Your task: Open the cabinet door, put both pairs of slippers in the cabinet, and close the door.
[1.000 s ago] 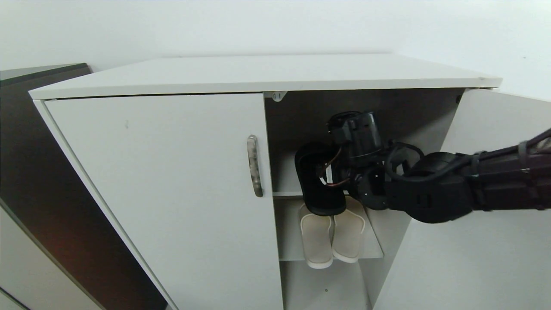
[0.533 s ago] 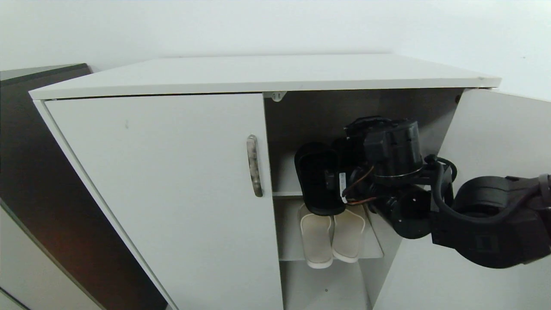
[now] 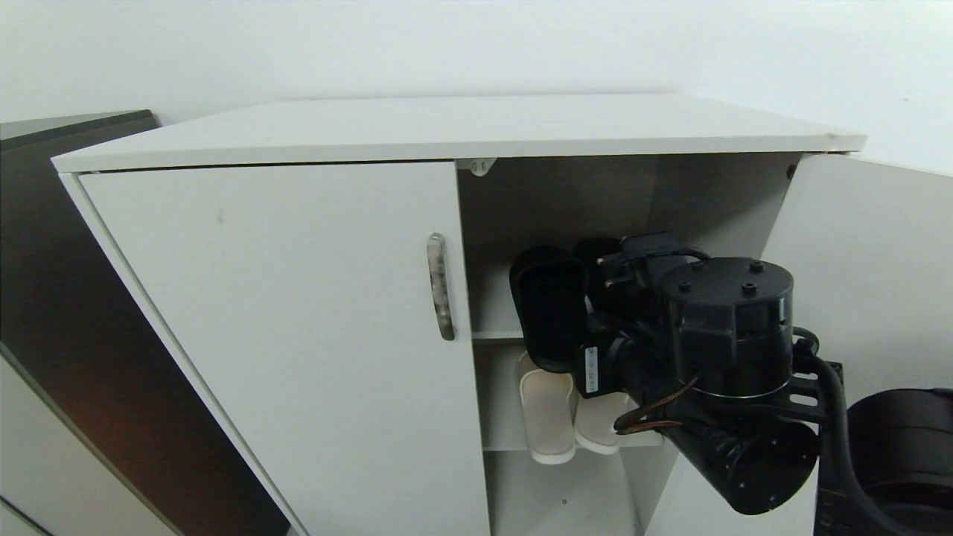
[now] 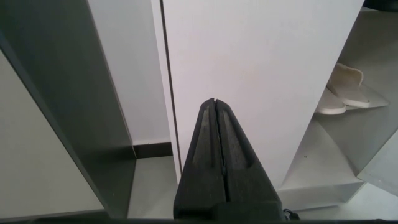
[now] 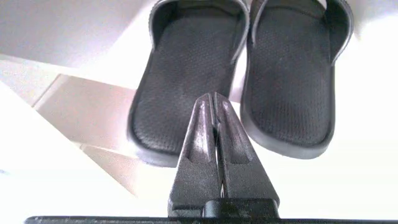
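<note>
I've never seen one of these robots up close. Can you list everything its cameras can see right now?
cabinet: one, white, in front of the robot
left door: one, white, shut
handle: one, metal, on the left door's inner edge
right door: one, white, swung open
black slippers: one pair, side by side on the upper shelf
white slippers: one pair, side by side on the shelf below
dark panel: one, brown-black, left of the cabinet
wall: white, behind
left gripper: black, shut, empty, low before the left door
right gripper: black, shut, empty, just before the black slippers
</note>
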Robot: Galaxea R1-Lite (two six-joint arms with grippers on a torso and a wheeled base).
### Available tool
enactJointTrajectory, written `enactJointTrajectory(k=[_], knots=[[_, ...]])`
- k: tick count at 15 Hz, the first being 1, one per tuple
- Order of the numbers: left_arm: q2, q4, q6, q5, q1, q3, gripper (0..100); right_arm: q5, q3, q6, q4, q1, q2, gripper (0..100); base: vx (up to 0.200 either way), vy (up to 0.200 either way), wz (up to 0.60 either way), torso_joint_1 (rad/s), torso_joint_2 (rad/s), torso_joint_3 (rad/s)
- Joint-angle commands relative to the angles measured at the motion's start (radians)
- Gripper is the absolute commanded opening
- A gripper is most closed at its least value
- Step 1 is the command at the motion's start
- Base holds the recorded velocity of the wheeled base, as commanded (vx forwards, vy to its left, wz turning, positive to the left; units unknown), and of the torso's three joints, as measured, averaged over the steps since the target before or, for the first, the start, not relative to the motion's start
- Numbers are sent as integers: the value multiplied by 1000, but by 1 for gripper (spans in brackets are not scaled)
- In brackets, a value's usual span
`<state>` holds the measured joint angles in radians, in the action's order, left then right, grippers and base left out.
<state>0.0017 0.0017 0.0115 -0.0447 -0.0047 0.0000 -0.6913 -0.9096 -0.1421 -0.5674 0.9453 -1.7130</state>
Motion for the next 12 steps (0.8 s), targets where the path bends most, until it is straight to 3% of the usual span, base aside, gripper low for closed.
enactJointTrajectory(k=[1,6,12], knots=[[0,0,1,0,0,0,0,-2,18,-1,-5,9,13,0,0,0,0,0,0,0],[0,0,1,0,0,0,0,-2,41,1,-12,9,24,0,0,0,0,0,0,0],[0,0,-1,-1,0,0,0,4,58,6,-14,7,15,0,-200,0,0,2,2,3]])
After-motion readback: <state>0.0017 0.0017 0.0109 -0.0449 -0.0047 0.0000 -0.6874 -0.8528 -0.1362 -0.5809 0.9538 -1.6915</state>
